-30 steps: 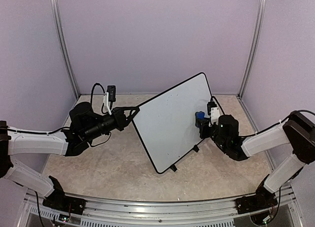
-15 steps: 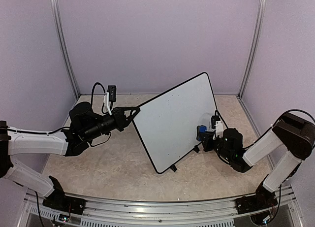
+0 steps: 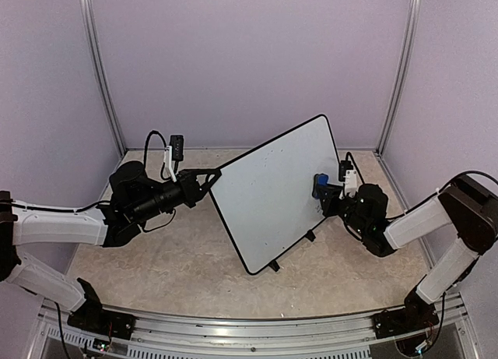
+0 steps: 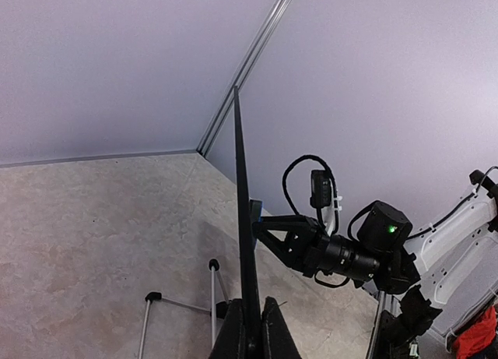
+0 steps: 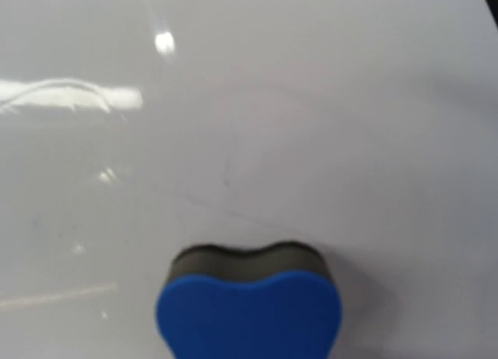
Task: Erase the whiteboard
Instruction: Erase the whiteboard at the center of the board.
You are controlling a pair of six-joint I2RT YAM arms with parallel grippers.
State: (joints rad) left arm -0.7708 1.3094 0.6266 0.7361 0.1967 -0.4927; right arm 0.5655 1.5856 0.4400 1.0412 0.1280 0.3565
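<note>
Eraser (image 5: 249, 316) clamped between the right gripper (image 3: 320, 191) jaws is back against the whiteboard (image 3: 264, 195), so wiping resumes; left gripper (image 3: 208, 177) jaws pinch its edge

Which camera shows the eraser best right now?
Right wrist: the eraser sits large at lower centre, against the whiteboard. Top external shows only a small blue block; left wrist sees the board edge-on, eraser barely visible.

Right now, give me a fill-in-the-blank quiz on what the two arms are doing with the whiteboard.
1. In the top view, the left gripper clamps the whiteboard at its ____ edge.
2. The right gripper holds an eraser whose back is coloured ____.
3. In the top view, the eraser meets the board near its ____ edge.
Missing words: left; blue; right.
</note>
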